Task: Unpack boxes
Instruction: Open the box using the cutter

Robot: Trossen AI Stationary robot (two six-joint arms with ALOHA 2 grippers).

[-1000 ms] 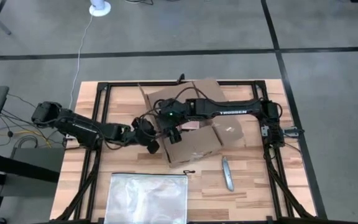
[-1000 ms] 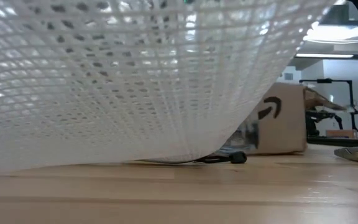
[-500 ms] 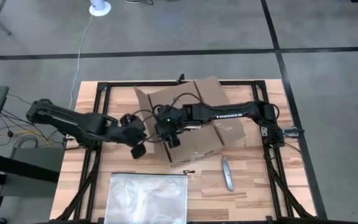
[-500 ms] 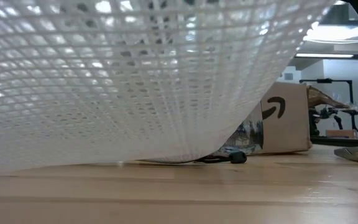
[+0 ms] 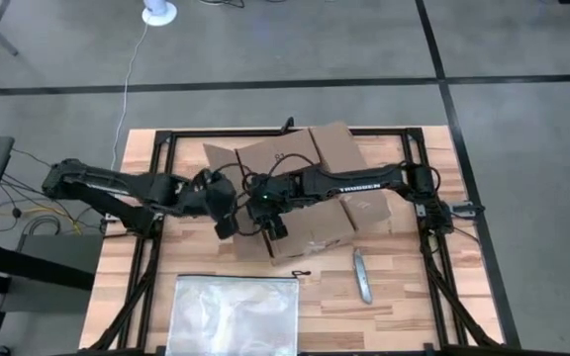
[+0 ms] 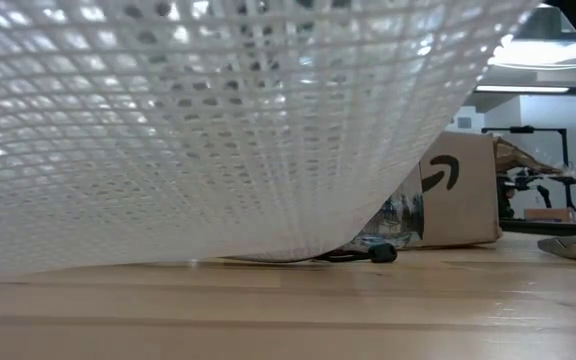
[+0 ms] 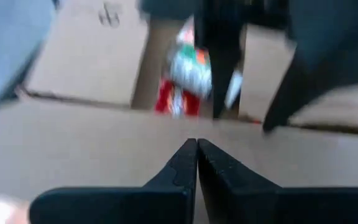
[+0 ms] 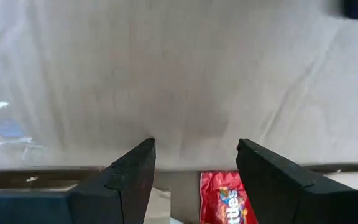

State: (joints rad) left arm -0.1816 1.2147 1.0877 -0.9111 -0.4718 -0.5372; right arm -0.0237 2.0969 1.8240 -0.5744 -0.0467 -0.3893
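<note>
L end effector: fingers pressed together, nothing between them, tip sitting at the left rim of the box. A sec ago it was slightly further right, already over the box's left edge; now it's moved a little left along the left flap, which has swung wider.

R end effector: fingers apart, empty, reaching in from the right over the box's open top, pointing down at the inside wall. It's shifted a bit further left over the opening vs. half a sec ago.

Box sits mid-worktop, flaps splayed out, smile-arrow side facing the low cam. Inside: a red candy packet on the floor of the box, seen by both wrist cams, w/ another wrapped item next to it.

Meaning: opening is done, contents exposed but not yet gripped. Probably next is R dropping onto the packet.

Outside the box: clear zip bag at near edge, box cutter just beside the box, both untouched.
</note>
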